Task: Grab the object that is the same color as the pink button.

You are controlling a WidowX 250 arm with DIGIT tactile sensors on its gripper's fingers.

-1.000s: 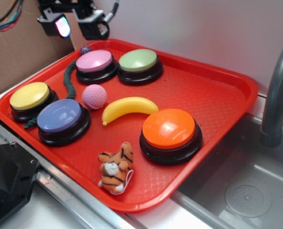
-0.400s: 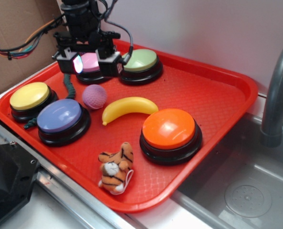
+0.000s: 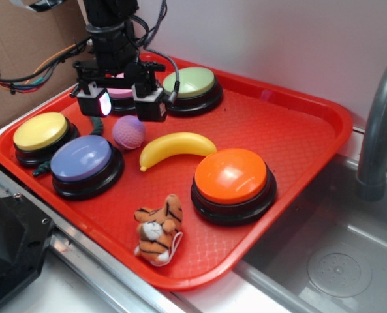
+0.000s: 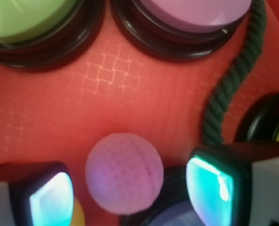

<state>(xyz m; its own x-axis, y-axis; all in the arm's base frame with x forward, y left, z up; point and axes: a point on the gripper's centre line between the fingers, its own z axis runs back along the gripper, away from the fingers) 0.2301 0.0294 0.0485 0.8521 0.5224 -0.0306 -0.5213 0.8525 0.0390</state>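
The small pink dimpled ball point(image 3: 128, 132) lies on the red tray point(image 3: 284, 124) between the lavender-blue button point(image 3: 83, 160) and the banana point(image 3: 173, 148). The pink button point(image 3: 119, 93) sits at the back left, mostly hidden behind my arm. My gripper point(image 3: 122, 104) hangs open just above and behind the ball. In the wrist view the ball point(image 4: 124, 173) lies between the two glowing fingertips point(image 4: 210, 184), apart from both, with the gripper point(image 4: 130, 190) open around it and the pink button point(image 4: 195, 14) at the top.
A green button point(image 3: 191, 84), a yellow button point(image 3: 42, 132) and an orange button point(image 3: 232, 178) stand on the tray. A tiger plush point(image 3: 159, 228) lies near the front edge. A dark green rope point(image 4: 228, 84) curves beside the ball. A sink and faucet point(image 3: 378, 124) are at the right.
My gripper came almost straight down to just above the pink ball. Nothing on the tray moved.
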